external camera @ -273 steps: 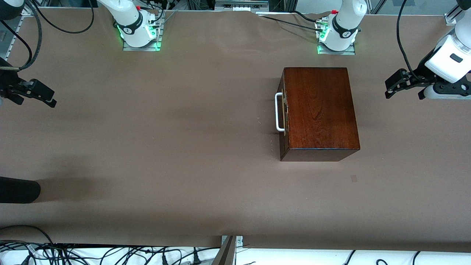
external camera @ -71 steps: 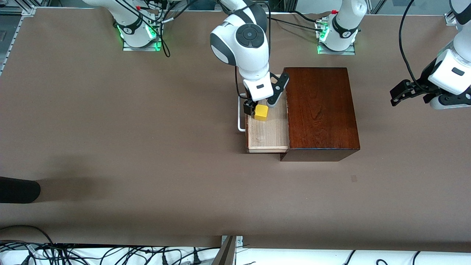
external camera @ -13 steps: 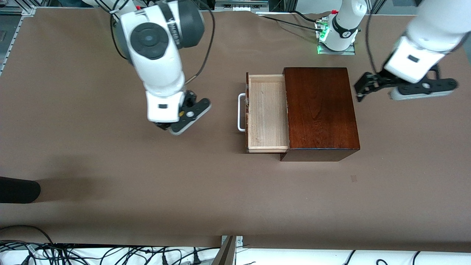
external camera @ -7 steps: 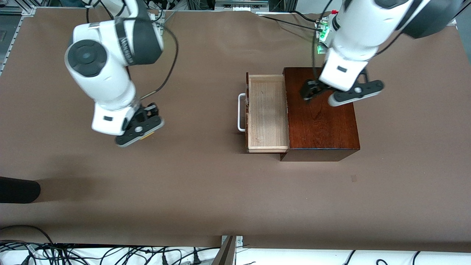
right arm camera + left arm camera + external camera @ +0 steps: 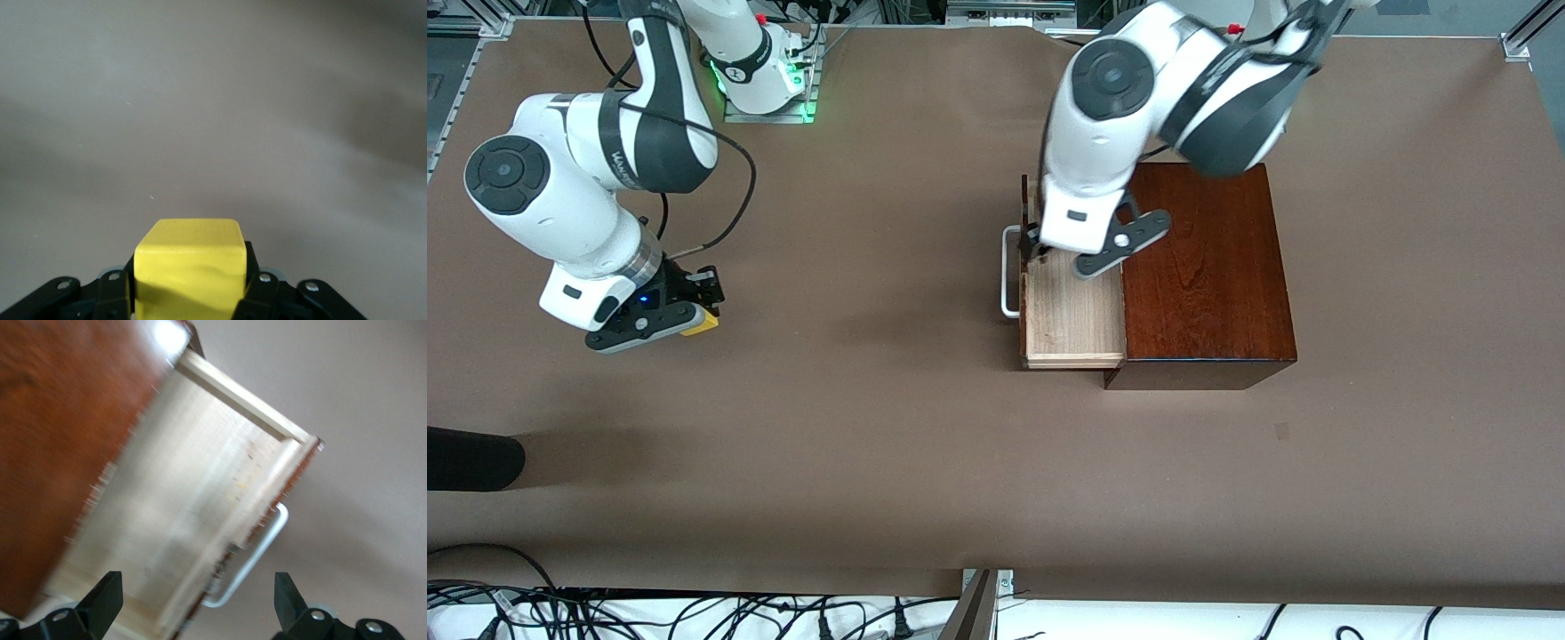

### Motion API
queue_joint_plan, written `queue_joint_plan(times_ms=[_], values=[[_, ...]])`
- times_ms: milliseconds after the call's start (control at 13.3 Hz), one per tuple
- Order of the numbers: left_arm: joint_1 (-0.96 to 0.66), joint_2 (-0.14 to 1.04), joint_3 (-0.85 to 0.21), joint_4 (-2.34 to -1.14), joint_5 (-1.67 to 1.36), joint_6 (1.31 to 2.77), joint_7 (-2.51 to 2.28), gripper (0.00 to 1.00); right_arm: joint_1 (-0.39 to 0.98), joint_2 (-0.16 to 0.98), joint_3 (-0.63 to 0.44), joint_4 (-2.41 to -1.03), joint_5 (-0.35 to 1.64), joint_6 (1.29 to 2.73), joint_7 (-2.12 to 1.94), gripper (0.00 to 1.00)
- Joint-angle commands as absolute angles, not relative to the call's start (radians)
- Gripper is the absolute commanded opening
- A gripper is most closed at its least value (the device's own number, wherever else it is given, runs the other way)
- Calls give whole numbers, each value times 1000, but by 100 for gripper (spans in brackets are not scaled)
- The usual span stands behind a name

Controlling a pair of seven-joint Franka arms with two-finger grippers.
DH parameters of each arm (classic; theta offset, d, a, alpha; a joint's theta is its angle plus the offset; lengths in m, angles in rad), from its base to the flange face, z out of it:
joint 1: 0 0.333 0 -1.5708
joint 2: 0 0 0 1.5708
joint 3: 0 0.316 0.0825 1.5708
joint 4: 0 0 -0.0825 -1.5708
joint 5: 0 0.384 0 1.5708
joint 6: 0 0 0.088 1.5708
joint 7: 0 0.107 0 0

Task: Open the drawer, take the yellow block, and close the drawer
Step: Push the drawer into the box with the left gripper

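Note:
The drawer (image 5: 1073, 316) stands pulled out of the dark mahogany box (image 5: 1209, 267), and the part of its pale tray that shows holds nothing. Its white loop handle (image 5: 1007, 283) faces the right arm's end of the table. My left gripper (image 5: 1037, 252) hangs open over the drawer's front edge. In the left wrist view the tray (image 5: 180, 507) and the handle (image 5: 257, 557) lie between its spread fingers (image 5: 101, 600). My right gripper (image 5: 692, 307) is shut on the yellow block (image 5: 702, 323) high over bare table toward the right arm's end. The block (image 5: 190, 267) fills its jaws.
A dark rounded object (image 5: 471, 458) juts in at the table's edge on the right arm's end, nearer the front camera. Cables (image 5: 694, 613) run along the near edge. Brown table surface (image 5: 871, 400) lies between the two grippers.
My right arm has carried the yellow block farther toward its own end of the table. My left arm has swung from beside the box, across its top, to over the open drawer.

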State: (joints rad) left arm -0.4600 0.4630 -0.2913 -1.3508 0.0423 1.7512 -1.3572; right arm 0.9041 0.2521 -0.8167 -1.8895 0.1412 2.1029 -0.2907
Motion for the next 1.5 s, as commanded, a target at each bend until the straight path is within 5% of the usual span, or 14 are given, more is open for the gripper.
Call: queue_joint_plan(times_ms=[0, 526, 601, 751, 826, 1051, 1426], values=[[-546, 558, -282, -1282, 41, 1796, -1529, 100, 923, 201, -873, -2002, 150, 2170, -249, 0], [-637, 673, -287, -1295, 43, 1890, -1744, 100, 914, 245, -922, -2238, 300, 2467, -245, 0], [-634, 681, -287, -1296, 43, 1896, -1743, 84, 913, 267, -922, -2238, 357, 2468, -247, 0], [-632, 689, -288, -1293, 34, 1896, -1743, 10, 911, 304, -920, -2240, 399, 2480, -258, 0], [-634, 699, -290, -1289, 34, 1898, -1743, 0, 910, 317, -920, -2243, 400, 2505, -261, 0], [-637, 735, -316, -1278, 35, 1965, -1765, 0, 897, 373, -913, -2244, 449, 2542, -281, 0], [-638, 765, -298, -1292, 32, 2049, -1830, 0, 888, 520, -862, -2218, 799, 2574, -520, 0]])
